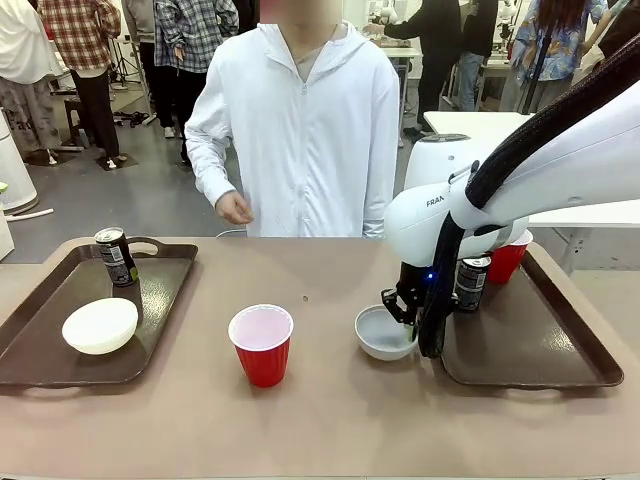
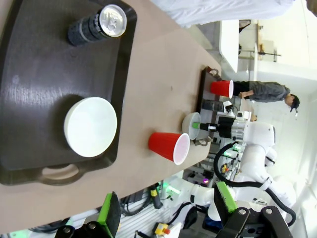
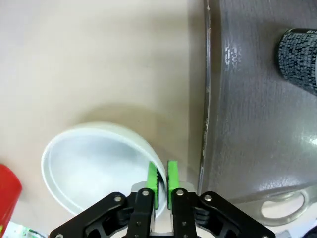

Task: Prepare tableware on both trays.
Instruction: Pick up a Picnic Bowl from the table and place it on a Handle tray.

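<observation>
**Gripping the last bowl for the right tray**

Clamping right pincer (image 3: 163,166) narrow on the tray-side rim of grey-white bowl (image 3: 94,163), sitting on table (image 1: 320,420) just beside right tray (image 1: 530,370). Reaching steeply down, wrist over the tray edge. Likely needing next: lifting over the raised rim, setting down near can (image 1: 471,282). Holding left pincer (image 2: 166,201) wide, empty, back from left tray (image 2: 34,74). Noting red cup (image 1: 262,345) standing mid-table.
</observation>
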`<state>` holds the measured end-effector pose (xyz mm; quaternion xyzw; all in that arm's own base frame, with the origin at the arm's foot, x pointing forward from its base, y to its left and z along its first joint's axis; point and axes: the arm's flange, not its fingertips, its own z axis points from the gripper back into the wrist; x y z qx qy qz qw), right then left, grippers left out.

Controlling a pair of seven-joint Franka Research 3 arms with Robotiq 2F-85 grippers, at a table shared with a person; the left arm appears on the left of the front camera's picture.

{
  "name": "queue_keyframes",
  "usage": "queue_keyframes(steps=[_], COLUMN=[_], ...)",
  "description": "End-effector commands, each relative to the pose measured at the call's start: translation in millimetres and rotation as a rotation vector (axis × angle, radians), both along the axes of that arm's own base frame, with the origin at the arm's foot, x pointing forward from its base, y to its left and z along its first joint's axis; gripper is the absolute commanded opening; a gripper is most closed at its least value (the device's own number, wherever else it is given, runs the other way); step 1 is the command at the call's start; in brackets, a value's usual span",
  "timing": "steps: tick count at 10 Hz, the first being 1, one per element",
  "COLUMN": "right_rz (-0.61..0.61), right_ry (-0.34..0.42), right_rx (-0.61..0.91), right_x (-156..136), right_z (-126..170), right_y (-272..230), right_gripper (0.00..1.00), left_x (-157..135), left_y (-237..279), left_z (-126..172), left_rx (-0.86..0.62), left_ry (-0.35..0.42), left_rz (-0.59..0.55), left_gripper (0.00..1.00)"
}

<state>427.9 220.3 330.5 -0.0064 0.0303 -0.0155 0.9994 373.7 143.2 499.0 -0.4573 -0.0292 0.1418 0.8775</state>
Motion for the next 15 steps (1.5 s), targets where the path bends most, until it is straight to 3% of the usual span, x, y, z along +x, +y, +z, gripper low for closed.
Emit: queue_keyframes(steps=[1,5,10,13,15], right_rz=[0.045,0.140,0.155,0.108,0.109], right_ry=[0.003,-0.087,-0.103,-0.055,-0.034], right_rx=[-0.009,-0.067,0.117,0.230,0.157], right_x=[-1,-41,-85,-74,-63], right_z=[7,43,91,98,91], right_y=[0,-20,-88,-144,-173], right_gripper=[0.00,0.00,0.00,0.00,0.00], left_x=[-1,-1,-1,-1,-1], left_y=[4,4,4,4,4], left_z=[1,1,1,1,1], left_rx=[-0.007,-0.007,-0.007,-0.007,-0.007], left_ry=[-0.011,-0.011,-0.011,-0.011,-0.011], left_rz=[-0.007,-0.007,-0.007,-0.007,-0.007], left_gripper=[1.00,1.00,1.00,1.00,1.00])
